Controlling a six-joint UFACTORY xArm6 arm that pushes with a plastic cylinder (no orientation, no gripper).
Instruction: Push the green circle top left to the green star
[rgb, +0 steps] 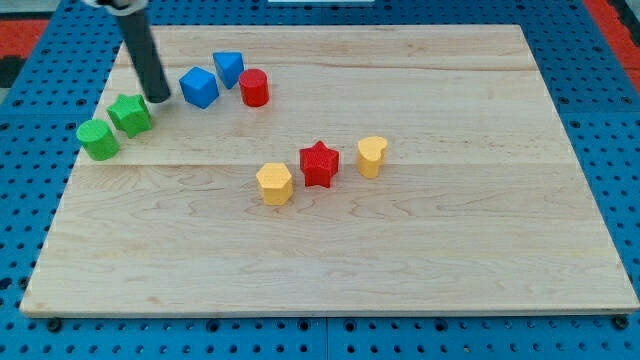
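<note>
Two green blocks, the green circle (97, 139) and green star (130, 114), touch near the bench's (420, 260) left edge; no claw fitted, my tip (159, 98) beside the star should circle below the circle, pushing gently.

My dark rod slants down from the view's top left, my tip (160, 98) on the board.

Circle (97, 139) lower-left of star (130, 115)

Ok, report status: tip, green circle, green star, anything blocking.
My tip down just right of the green star-shaped block, between it and the blue cube. Green round block at star's lower left, close. Nothing between them.
</note>
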